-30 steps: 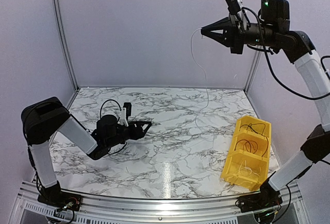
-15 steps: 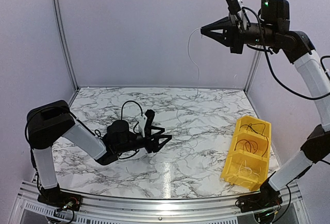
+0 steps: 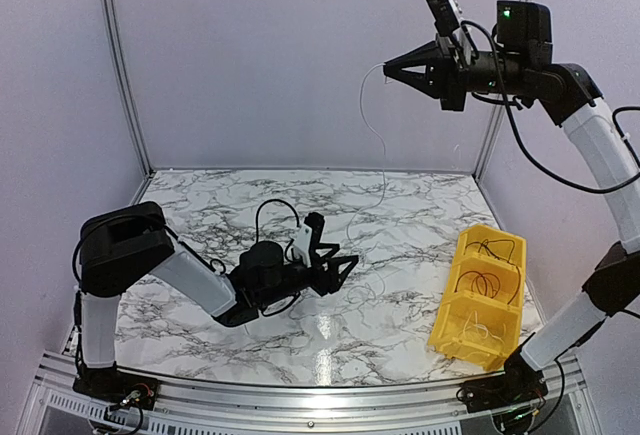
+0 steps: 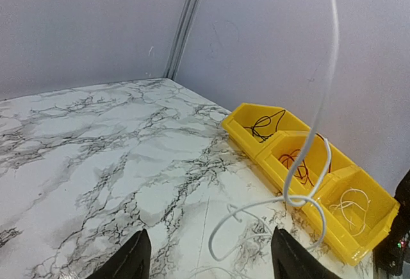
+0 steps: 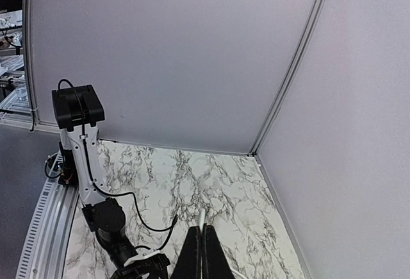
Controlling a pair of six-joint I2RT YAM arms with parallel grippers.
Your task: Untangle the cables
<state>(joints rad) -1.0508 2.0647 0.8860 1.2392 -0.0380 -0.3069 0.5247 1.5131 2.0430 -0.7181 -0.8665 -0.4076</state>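
Ideally the wide-spread left claw (image 3: 345,267) closes low on the coiled end of the white cable (image 4: 332,35) resting on the counter (image 3: 200,205), while the right claw (image 3: 388,68), pinching its top end overhead, holds it taut.

Robotics lab: enclosed benchtop test cell.
Two white-and-black robot arms, left arm (image 3: 195,280) & right arm (image 3: 600,150), are bolted to an alu. rail (image 3: 300,402) at the near edge of a marble-print tabletop (image 3: 400,325). Plain pale panel walls (image 3: 260,65) close it in on 3 sides, joined by alu. corner posts (image 3: 122,65). Wrist cam (image 3: 440,10) & green status LED (image 3: 507,12) on the right arm. Yellow 3-compartment plastic parts bin (image 3: 445,333) at right, w/ thin cables (image 4: 296,163) in each compartment.
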